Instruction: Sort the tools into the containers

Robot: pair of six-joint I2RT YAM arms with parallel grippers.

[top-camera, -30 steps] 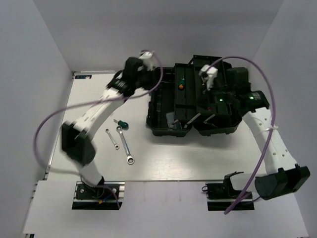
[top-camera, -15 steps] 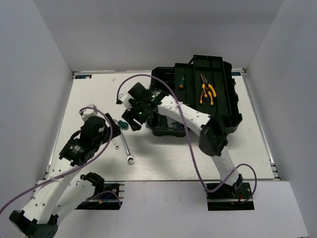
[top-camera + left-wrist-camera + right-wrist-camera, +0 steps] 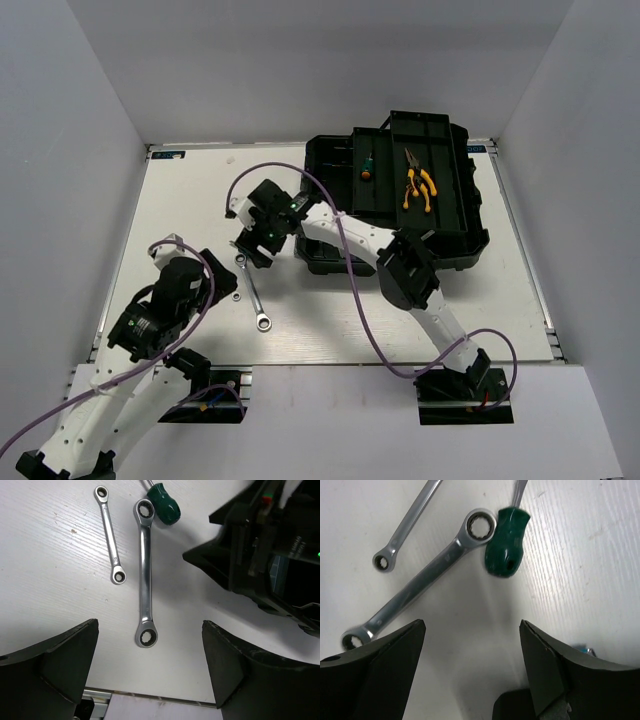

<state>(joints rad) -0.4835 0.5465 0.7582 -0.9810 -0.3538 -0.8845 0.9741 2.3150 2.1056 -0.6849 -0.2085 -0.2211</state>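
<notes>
The black toolbox [image 3: 455,250] stands open at the back right, with yellow pliers [image 3: 418,186] and a green screwdriver [image 3: 367,166] lying in its trays. On the table to its left lie a long wrench [image 3: 144,575], a short wrench [image 3: 110,534] and a second green screwdriver [image 3: 504,543]. My right gripper [image 3: 472,645] hangs open just above that screwdriver and the long wrench [image 3: 420,582], holding nothing. My left gripper [image 3: 150,650] is open and empty, high over the table's near left part, with both wrenches ahead of it.
The right arm [image 3: 350,235] reaches across the toolbox's front left corner, and its black wrist [image 3: 260,555] fills the right of the left wrist view. The table's near edge [image 3: 150,696] lies below the left fingers. White walls close the sides.
Both arms have left the toolbox. The left one drew back to the near left; the right one swung over to the tools on the table. Both grippers opened, and the pliers now lie in a tray.
</notes>
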